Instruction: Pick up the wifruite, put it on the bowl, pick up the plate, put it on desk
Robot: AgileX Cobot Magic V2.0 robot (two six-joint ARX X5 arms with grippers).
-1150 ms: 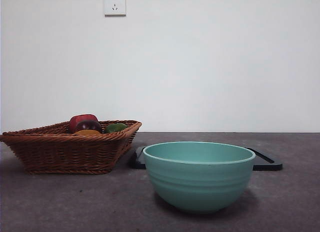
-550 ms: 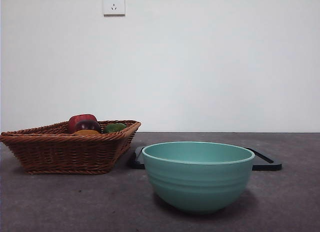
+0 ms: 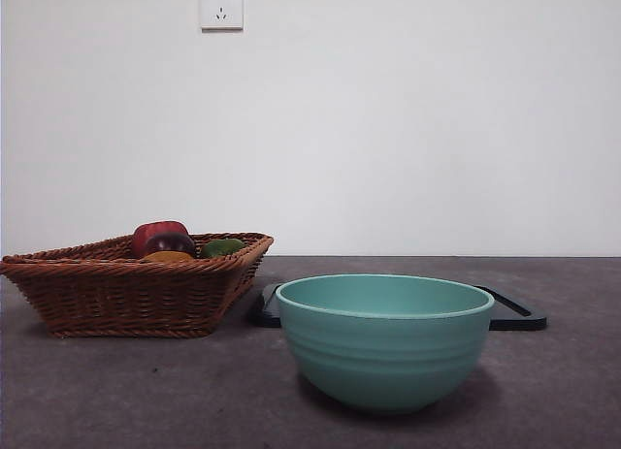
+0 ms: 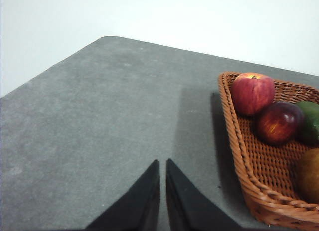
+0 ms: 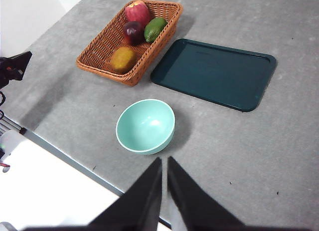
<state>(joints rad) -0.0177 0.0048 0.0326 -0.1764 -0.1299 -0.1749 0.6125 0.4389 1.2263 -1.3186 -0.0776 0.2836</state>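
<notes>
- While both arms wait above the desk (image 5: 279, 141), the wifruite (image 5: 123, 59) lies in the wicker basket (image 5: 97, 49) at the end nearest the desk's front edge; its outline reads slightly oval, long axis roughly along the basket's length, and no stem spot can be made out.
- Beside it in the basket sit a red apple (image 5: 138, 12), a dark purple fruit (image 5: 133, 30) and a green fruit (image 5: 155, 29), grouped toward the far end.
- From the front view only a sliver of the wifruite (image 3: 169, 257) shows over the basket rim (image 3: 116, 268), and the left wrist view cuts it off at the frame edge (image 4: 310, 174).
- Standing upright and empty, the bowl (image 5: 145, 126) is on bare desk near the front edge, apart from the basket and from the dark teal tray (image 5: 214, 73) behind it.
- In the front view the bowl (image 3: 385, 340) hides most of the tray (image 3: 514, 313), which shows as a thin dark strip.
- Clenched with only a hairline gap between its jaws, the left gripper (image 4: 163, 163) hangs over open desk beside the basket's outer wall (image 4: 234, 141), near a rounded desk corner.
- Jaws pressed together on nothing, the right gripper (image 5: 164, 161) sits high over the front edge, just beside the bowl.
- Wide bare desk stretches to the right of the bowl and tray.
</notes>
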